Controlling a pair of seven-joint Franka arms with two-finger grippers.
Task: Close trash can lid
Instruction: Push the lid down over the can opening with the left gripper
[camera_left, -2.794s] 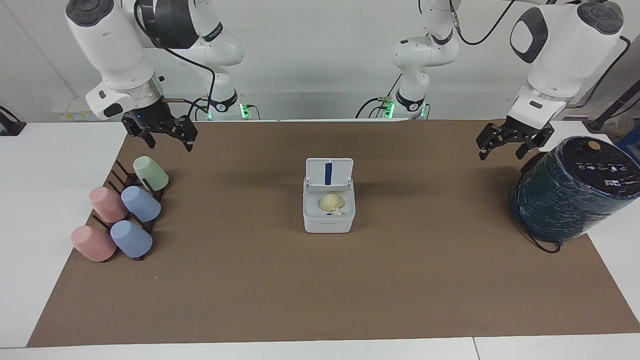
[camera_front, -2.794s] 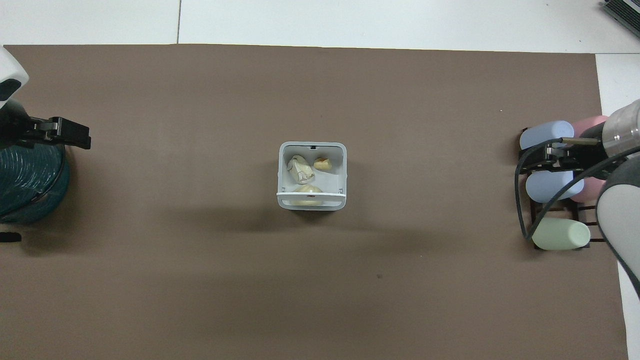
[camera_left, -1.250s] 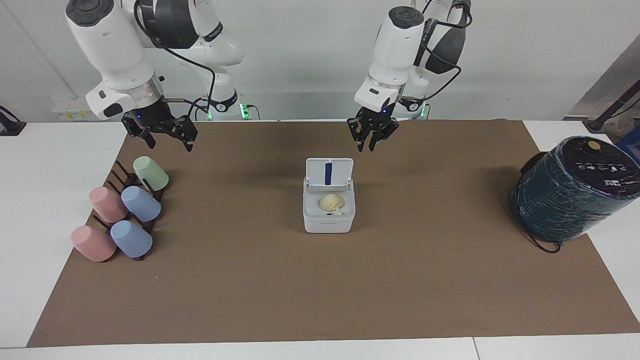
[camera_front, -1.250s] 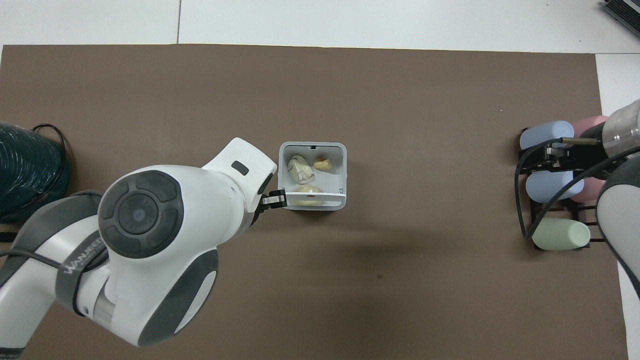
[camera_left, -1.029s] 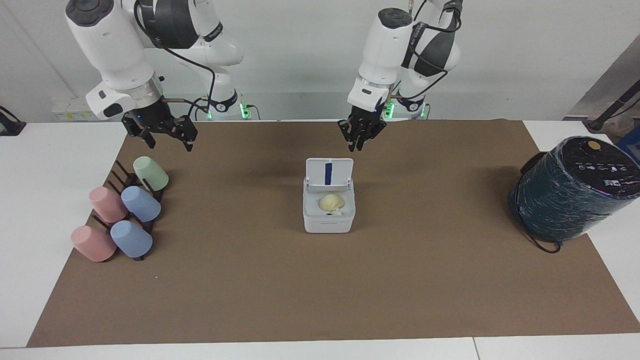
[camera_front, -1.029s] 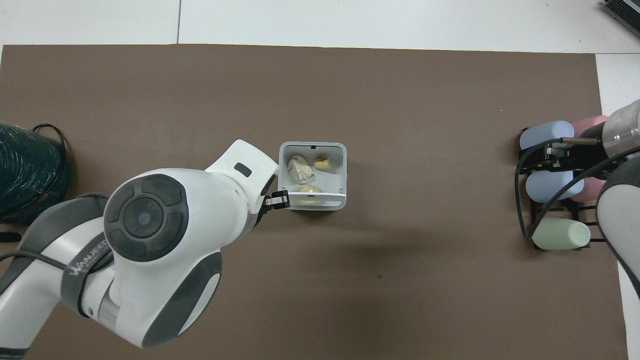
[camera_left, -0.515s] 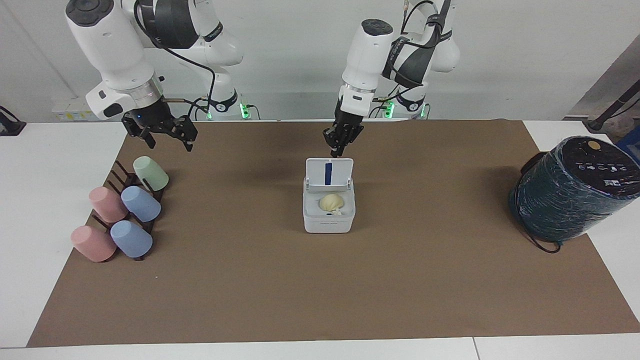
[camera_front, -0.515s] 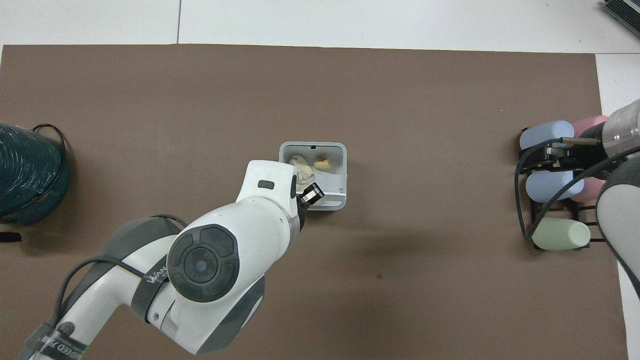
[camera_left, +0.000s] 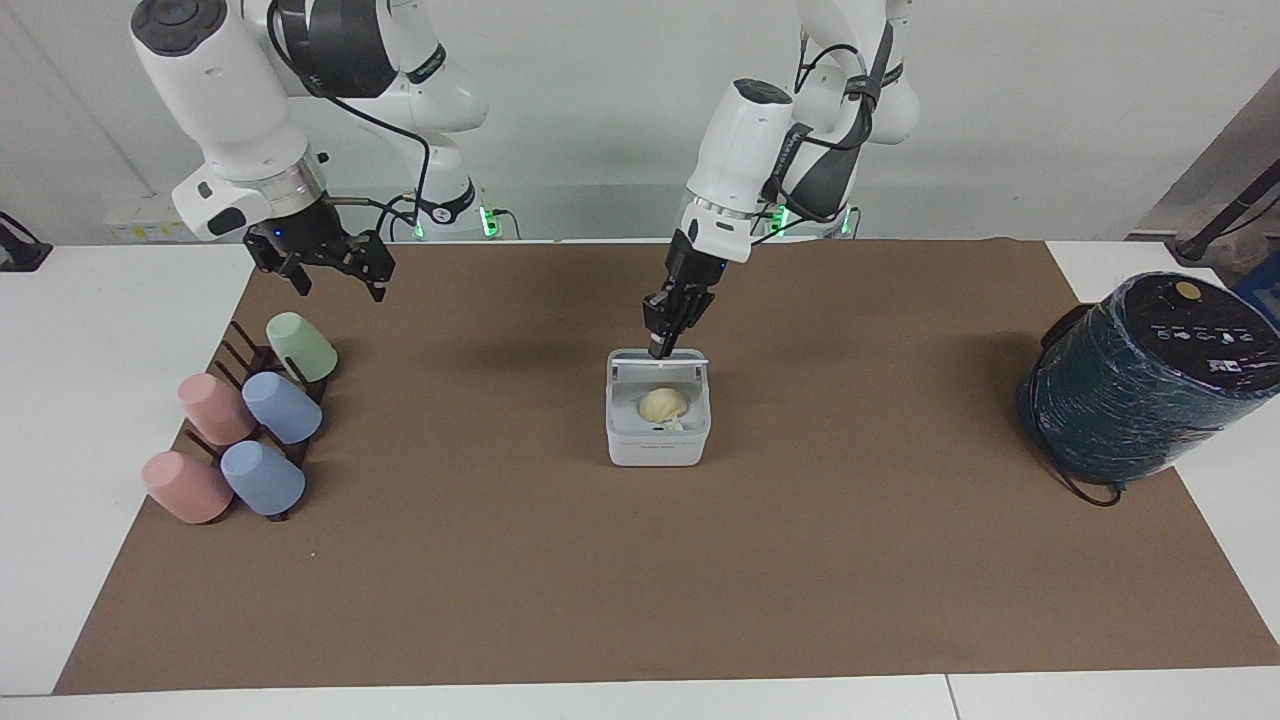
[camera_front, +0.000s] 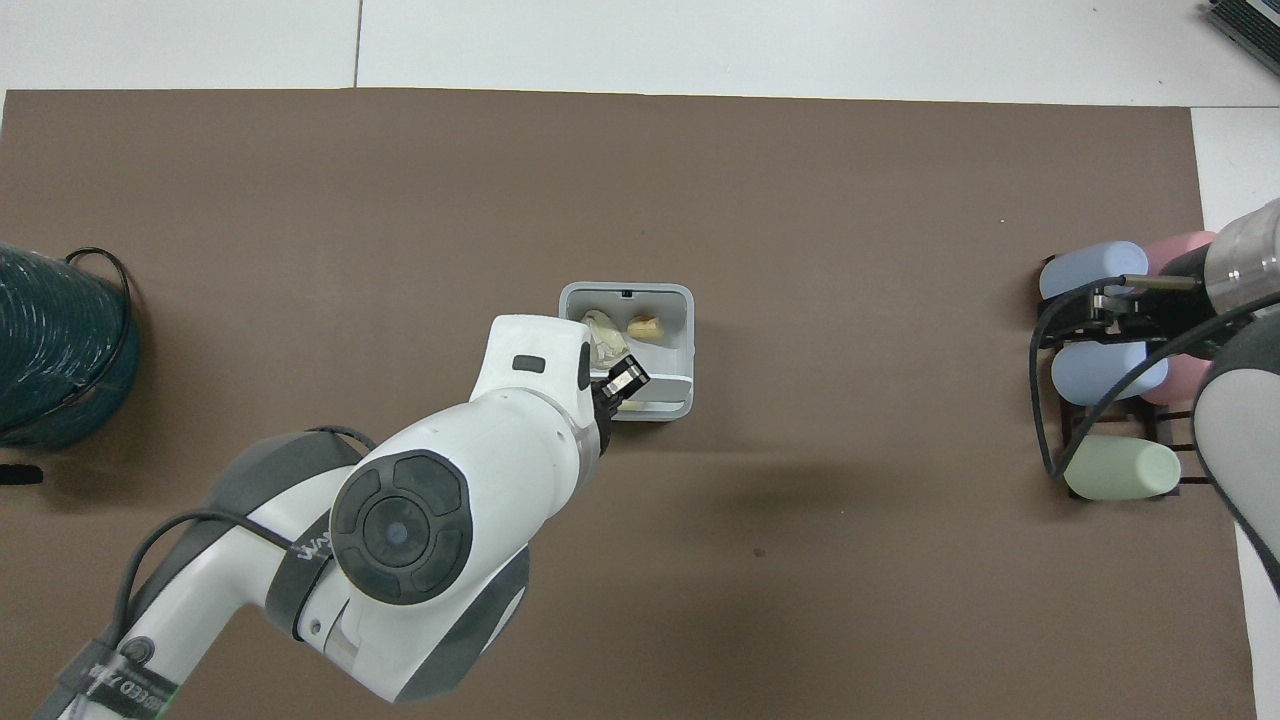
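The small white trash can (camera_left: 657, 446) stands in the middle of the brown mat, with crumpled waste (camera_left: 663, 405) inside. Its lid (camera_left: 684, 357) is hinged on the side nearer to the robots and is tilted forward over the opening, about halfway down. My left gripper (camera_left: 659, 347) is shut, and its tip presses on the lid's raised edge. In the overhead view, the left gripper (camera_front: 627, 378) covers part of the trash can (camera_front: 625, 292), and the lid (camera_front: 668, 384) shows as a white strip. My right gripper (camera_left: 335, 280) is open and waits over the cup rack.
A dark rack with several pastel cups (camera_left: 262, 408) lies at the right arm's end of the mat. A large dark-green wrapped cylinder (camera_left: 1140, 385) stands at the left arm's end. The brown mat (camera_left: 640, 580) covers most of the table.
My left arm swung from over the green cylinder to the trash can. It came down on the upright lid and pushed it forward, about halfway down. The right arm has not moved.
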